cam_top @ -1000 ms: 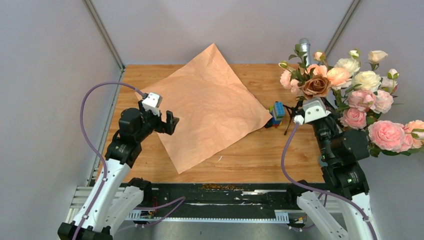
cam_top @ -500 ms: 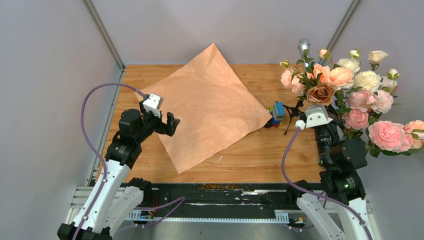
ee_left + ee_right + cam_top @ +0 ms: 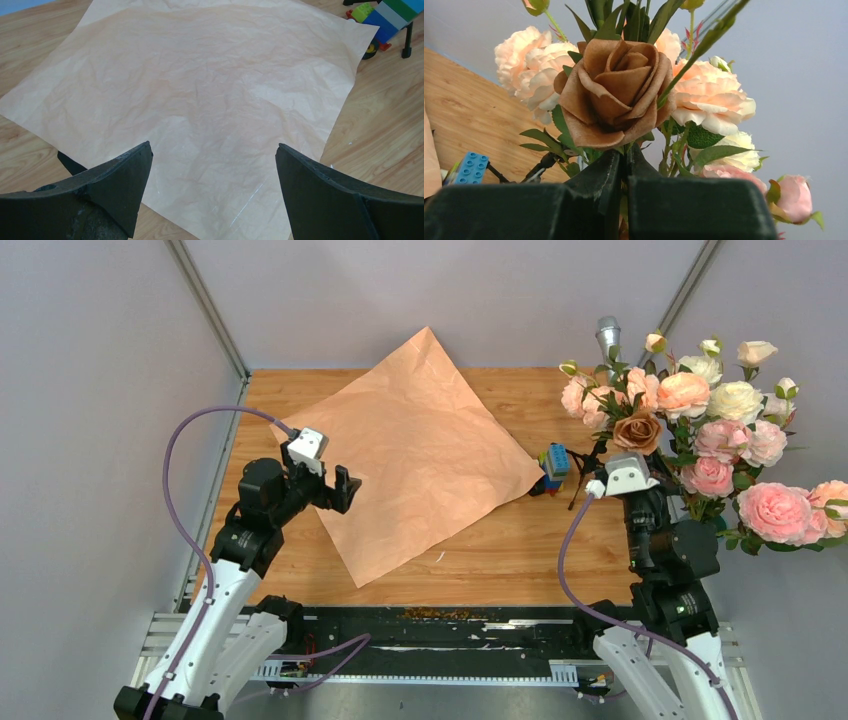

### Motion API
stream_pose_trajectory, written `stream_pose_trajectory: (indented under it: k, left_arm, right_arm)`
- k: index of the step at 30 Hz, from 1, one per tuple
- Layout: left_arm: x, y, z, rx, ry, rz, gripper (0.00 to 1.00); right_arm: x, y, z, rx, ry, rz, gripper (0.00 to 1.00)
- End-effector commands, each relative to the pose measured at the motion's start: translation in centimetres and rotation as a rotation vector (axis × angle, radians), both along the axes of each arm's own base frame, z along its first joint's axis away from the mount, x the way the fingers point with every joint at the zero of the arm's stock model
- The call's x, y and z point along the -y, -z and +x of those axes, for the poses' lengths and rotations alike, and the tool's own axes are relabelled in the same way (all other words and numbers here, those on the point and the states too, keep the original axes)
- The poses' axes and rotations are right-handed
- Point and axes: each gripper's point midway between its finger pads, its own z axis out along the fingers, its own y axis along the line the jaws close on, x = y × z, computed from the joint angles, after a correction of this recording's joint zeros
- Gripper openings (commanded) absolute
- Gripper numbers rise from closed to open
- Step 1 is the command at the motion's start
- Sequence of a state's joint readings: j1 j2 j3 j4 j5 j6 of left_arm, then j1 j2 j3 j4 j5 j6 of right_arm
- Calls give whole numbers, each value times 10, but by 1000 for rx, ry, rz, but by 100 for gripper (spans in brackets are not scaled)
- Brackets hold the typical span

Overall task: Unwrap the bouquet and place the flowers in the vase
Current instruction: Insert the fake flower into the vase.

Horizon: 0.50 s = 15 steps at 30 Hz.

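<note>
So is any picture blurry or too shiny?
Top view: even light, faint shadows, no glare on the paper. Left wrist view: the paper's creases look sharp; the open left hand is dark with little detail. Right wrist view: the flowers are crisp, and the right hand, shut on their stems, is almost black.

Place: robot test lab
Walls: plain grey panels [image 3: 90, 390] on metal posts [image 3: 207, 305]
Bench: wooden table [image 3: 520, 550] edged by a metal rail [image 3: 450, 648]

1. Ahead of the left gripper [image 3: 212, 152], flat paper [image 3: 200, 90] lies low, with free passage over it.
2. Far ahead to its right, blocks [image 3: 387, 20] and a stand leg [image 3: 407, 42] stand in the way.
3. At the right gripper [image 3: 626, 160], flowers [image 3: 616, 95] crowd close above and ahead; there is room to the left.
</note>
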State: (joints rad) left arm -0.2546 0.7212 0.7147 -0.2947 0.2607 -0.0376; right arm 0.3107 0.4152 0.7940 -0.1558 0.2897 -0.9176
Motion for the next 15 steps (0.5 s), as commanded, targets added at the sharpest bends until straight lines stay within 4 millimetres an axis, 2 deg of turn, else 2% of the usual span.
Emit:
stream_pose_trajectory:
  k: [1, 11, 15]
  left_arm:
    - [5, -9, 0, 52, 29, 0, 100]
    - [6, -9, 0, 51, 37, -4, 100]
    - [7, -9, 1, 49, 39, -5, 100]
  right_arm:
    - [21, -10, -7, 66, 112, 45, 0]
    - [48, -13, -13, 116, 275, 74, 0]
    - [50, -9, -14, 113, 286, 81, 7]
